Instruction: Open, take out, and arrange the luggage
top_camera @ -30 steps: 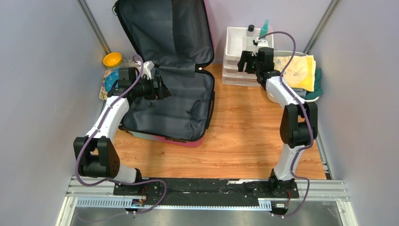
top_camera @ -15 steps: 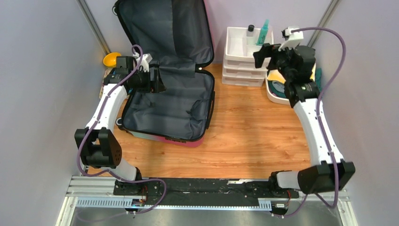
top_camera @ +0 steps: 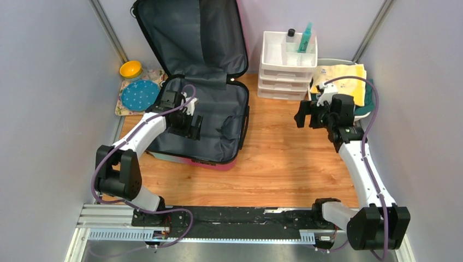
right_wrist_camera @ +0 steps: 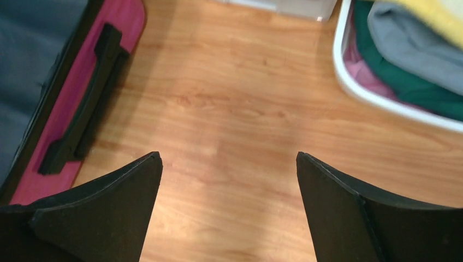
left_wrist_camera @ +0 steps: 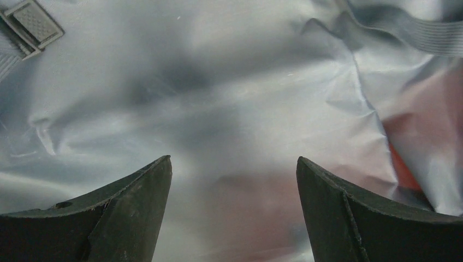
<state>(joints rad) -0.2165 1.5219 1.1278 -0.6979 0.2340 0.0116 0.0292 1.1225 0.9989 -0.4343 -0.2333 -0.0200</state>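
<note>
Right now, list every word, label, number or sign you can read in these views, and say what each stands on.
No text can be read in any view.
Yellow cloth: faint printed marks, too small to read.
Teal bottle in the white drawer organiser: any label is too small to read.
Luggage lining and strap buckle: no lettering shows.

Left gripper (left_wrist_camera: pixel 233 164) over the lining (left_wrist_camera: pixel 235 82) inside the luggage (top_camera: pixel 218 142) lower half; a strap buckle (left_wrist_camera: pixel 33 22) lies ahead-left of its jaws. Right gripper (right_wrist_camera: pixel 229 155) above the table (right_wrist_camera: pixel 245 109): luggage handle (right_wrist_camera: pixel 82 98) left of its jaws, basin (right_wrist_camera: pixel 343 60) holding folded cloths (right_wrist_camera: pixel 415 71) to their right, drawer organiser (right_wrist_camera: pixel 306 6) ahead.
</note>
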